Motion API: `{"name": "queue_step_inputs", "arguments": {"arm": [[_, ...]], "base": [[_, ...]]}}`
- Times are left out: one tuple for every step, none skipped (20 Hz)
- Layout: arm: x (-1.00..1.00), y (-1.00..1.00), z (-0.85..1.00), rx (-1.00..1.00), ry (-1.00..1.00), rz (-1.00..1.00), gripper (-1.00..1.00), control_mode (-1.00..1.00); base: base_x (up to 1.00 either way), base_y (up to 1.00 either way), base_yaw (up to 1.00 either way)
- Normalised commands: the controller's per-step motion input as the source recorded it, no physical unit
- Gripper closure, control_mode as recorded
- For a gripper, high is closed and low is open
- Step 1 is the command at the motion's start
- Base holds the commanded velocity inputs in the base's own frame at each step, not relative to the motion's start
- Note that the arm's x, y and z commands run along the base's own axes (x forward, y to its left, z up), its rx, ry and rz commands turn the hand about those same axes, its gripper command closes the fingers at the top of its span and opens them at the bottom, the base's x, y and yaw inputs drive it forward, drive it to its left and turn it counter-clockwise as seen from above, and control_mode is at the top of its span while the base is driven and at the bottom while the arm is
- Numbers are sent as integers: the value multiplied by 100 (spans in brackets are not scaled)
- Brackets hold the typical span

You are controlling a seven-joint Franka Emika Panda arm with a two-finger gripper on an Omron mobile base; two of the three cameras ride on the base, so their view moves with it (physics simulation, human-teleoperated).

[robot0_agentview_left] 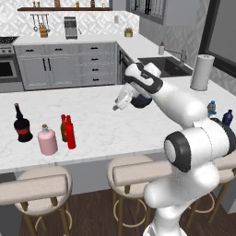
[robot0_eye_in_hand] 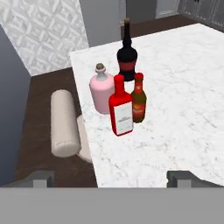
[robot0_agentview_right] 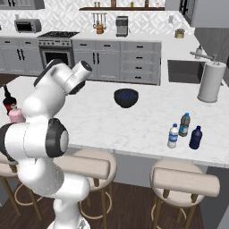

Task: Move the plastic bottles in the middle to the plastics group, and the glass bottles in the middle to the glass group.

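Glass now crowds the worktop's (robot0_agentview_left: 101, 124) left end in the left base view: pink bottle (robot0_agentview_left: 47, 139) and red bottle (robot0_agentview_left: 70, 132) beside the brown bottle (robot0_agentview_left: 63, 128) and black bottle (robot0_agentview_left: 21, 123).

Right base view: the white-capped bottle (robot0_agentview_right: 173, 136) stands just beside the blue-capped bottle (robot0_agentview_right: 184, 125) and dark blue bottle (robot0_agentview_right: 195, 137) near the front edge.

Hand view: the hand (robot0_eye_in_hand: 112, 178) looks open and empty, though little shows; swinging low could topple the close-packed glass.

We see white-capped water bottle (robot0_agentview_right: 173, 136) just beside blue-capped bottle (robot0_agentview_right: 184, 125) and dark blue bottle (robot0_agentview_right: 195, 137) on bench (robot0_agentview_right: 134, 127); black bowl (robot0_agentview_right: 125, 98) well apart.
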Motion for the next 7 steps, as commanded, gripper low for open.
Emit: {"name": "queue_step_inputs", "arguments": {"arm": [[-9, -78, 8, -7, 16, -55, -100, -100], [0, -61, 7, -9, 16, -62, -100, -100], [0, -62, 4, -9, 15, -63, -100, -100], [-5, -56, 3, -9, 15, -67, -100, -100], [-4, -47, 6, -11, 16, -68, -100, -100], [-6, -48, 3, -11, 15, -68, -100, -100], [-4, -49, 3, -11, 15, -67, -100, -100]], "base": [[0, 0, 0], [0, 0, 0], [0, 0, 0], [0, 0, 0], [0, 0, 0], [0, 0, 0], [0, 0, 0]]}}
